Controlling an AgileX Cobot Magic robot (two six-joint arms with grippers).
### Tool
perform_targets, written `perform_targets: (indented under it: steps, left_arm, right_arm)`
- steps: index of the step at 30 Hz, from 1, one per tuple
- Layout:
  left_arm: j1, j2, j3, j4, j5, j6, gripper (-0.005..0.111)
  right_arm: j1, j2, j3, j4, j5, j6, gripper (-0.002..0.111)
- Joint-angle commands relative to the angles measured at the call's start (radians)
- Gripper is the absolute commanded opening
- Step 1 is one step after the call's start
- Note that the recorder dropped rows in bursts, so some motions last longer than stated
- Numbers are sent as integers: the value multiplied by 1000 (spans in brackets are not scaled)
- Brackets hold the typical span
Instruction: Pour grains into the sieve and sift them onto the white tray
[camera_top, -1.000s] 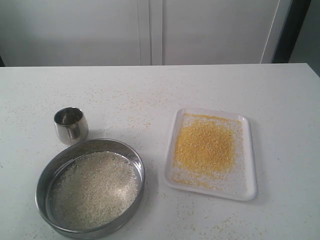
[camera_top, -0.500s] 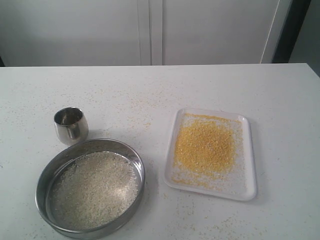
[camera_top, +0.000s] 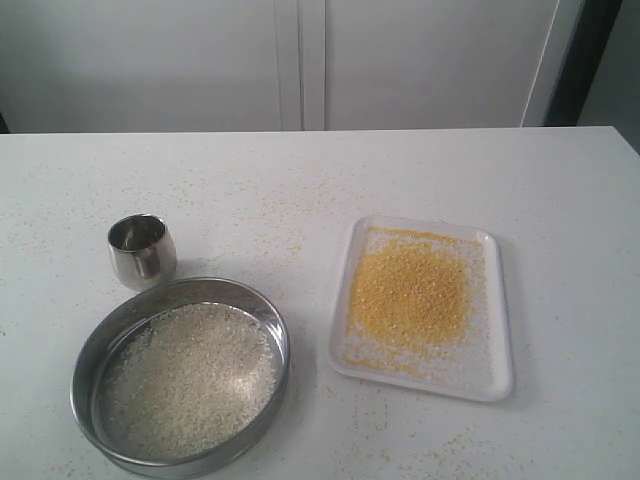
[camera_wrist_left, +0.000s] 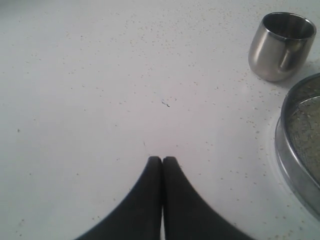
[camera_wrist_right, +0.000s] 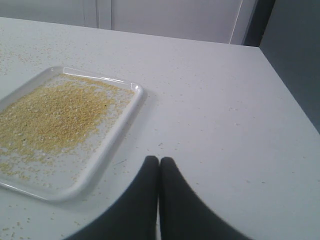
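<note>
Left gripper (camera_wrist_left: 162, 161): black fingers pressed tip to tip, clenched on nothing, hanging over bare table near the cup and sieve and touching neither. Right gripper (camera_wrist_right: 159, 160): likewise pinched closed and empty, over the table just off one edge of the tray. Neither shows in the exterior view. The wide round stainless-steel sieve with a mesh bottom (camera_top: 205, 286) sits on the speckled white tabletop (camera_top: 300, 180) at near left. It carries a layer of whitish rice-like grains (camera_top: 190, 378). The small rounded steel cup (camera_top: 142, 250) stands upright just beyond it, looking empty. The flat white rectangular tray with a low rim (camera_top: 504, 330) lies to the right, apart from the sieve, and bears a heap of fine bright-yellow grains (camera_top: 410, 292). Judgement: sifting looks essentially complete, coarse fraction in the mesh and fines on the tray. If another pass is needed, grip the sieve by its wall, lift it level, centre it over the tray, and shake in short strokes so fines stay inside the rim. Count: two grippers, one sieve, one tray, one cup, two grain fractions. Stray specks across the table are too many to count.
</note>
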Motion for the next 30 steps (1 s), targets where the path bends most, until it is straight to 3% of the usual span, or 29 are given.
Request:
perform_targets:
  steps: [1,6,30]
  left_arm:
    - [5,-51,49,-1,-43,0,0]
    - [5,-51,101,-1,-80,0,0]
    - [5,-51,101,-1,-89,0,0]
  right_arm:
    - [4,-5,6,2,-16,2,0]
    - [4,-5,6,2,-16,2,0]
    - [4,-5,6,2,-16,2,0]
